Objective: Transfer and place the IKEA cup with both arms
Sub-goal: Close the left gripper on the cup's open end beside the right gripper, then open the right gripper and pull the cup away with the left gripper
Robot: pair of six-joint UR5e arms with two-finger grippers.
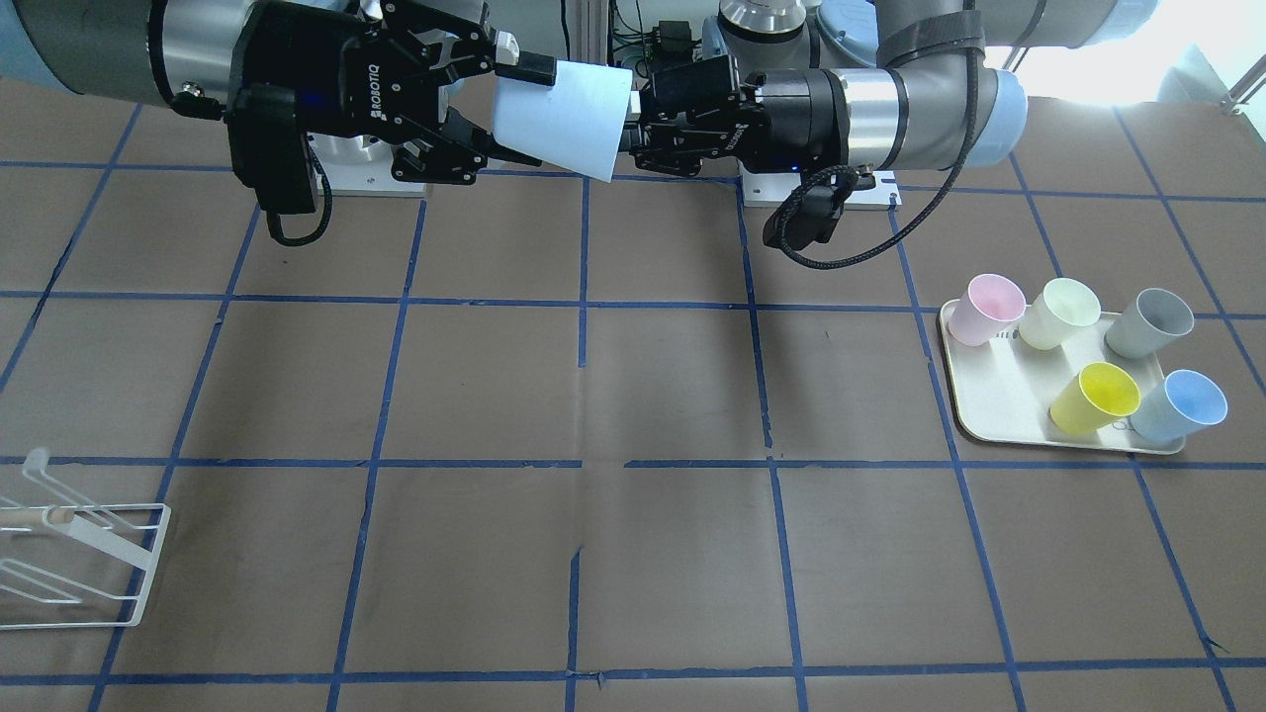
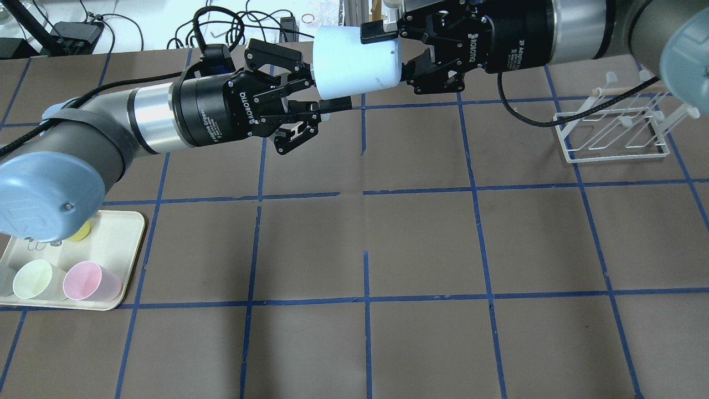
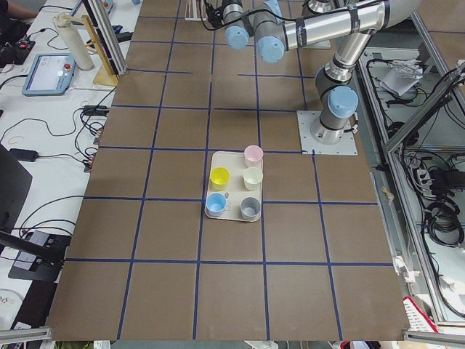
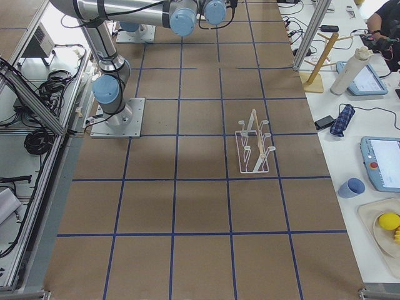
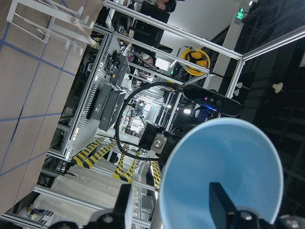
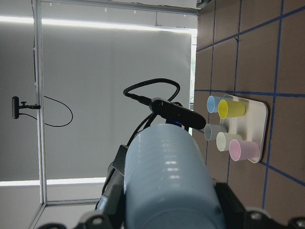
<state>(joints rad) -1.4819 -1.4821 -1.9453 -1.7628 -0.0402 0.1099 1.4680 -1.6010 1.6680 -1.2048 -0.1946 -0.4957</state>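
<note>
The pale-blue IKEA cup [image 1: 559,119] hangs on its side in the air above the table's far edge, between both grippers; it also shows in the overhead view [image 2: 354,64]. My right gripper [image 2: 390,52] is shut on the cup's body near its base, with fingers on both sides of it in the right wrist view [image 6: 167,181]. My left gripper [image 2: 332,91] is at the cup's open rim. In the left wrist view one finger [image 5: 219,200] is inside the cup [image 5: 224,157] and the other is outside, both apart from the wall, so it is open.
A cream tray [image 1: 989,415] on my left side holds a pink cup [image 1: 987,309], a pale-green cup [image 1: 1060,312], a grey cup [image 1: 1149,321], a yellow cup [image 1: 1096,396] and a light-blue twin cup [image 1: 1182,405]. A white wire rack [image 2: 615,130] stands on my right side.
</note>
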